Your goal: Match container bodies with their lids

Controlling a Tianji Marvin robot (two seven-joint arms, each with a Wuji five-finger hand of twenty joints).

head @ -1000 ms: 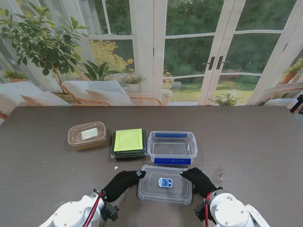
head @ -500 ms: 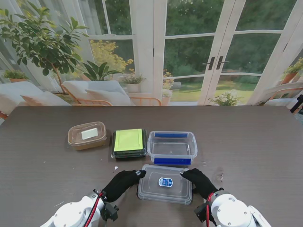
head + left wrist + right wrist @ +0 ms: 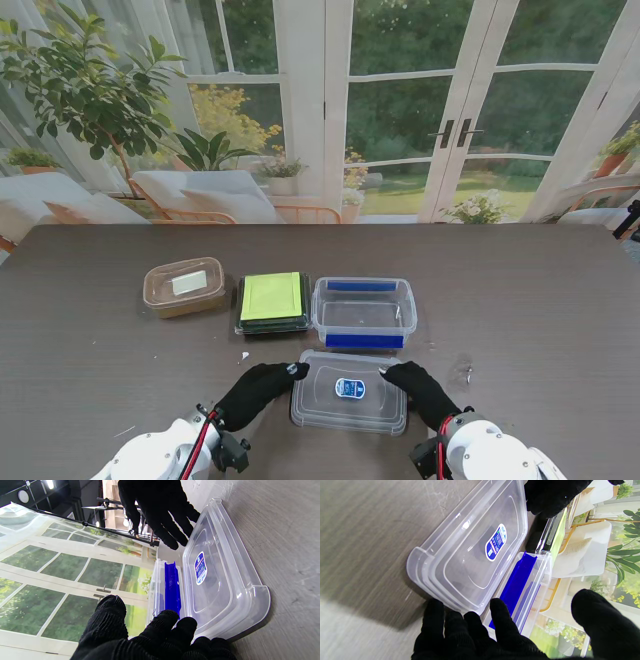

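Two hands on lid (image 3: 349,390), lower centre | left hand (image 3: 258,391) and right hand (image 3: 422,388) fingers spread, touching its ends | squeeze evenly, lift level onto tub (image 3: 363,312)

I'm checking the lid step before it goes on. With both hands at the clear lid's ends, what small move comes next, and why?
Probably close both hands on the clear lid and lift it slightly. The left hand and right hand flank its short ends with fingers at the rim, but it seems to lie flat on the table, and the open clear box waits just beyond it.
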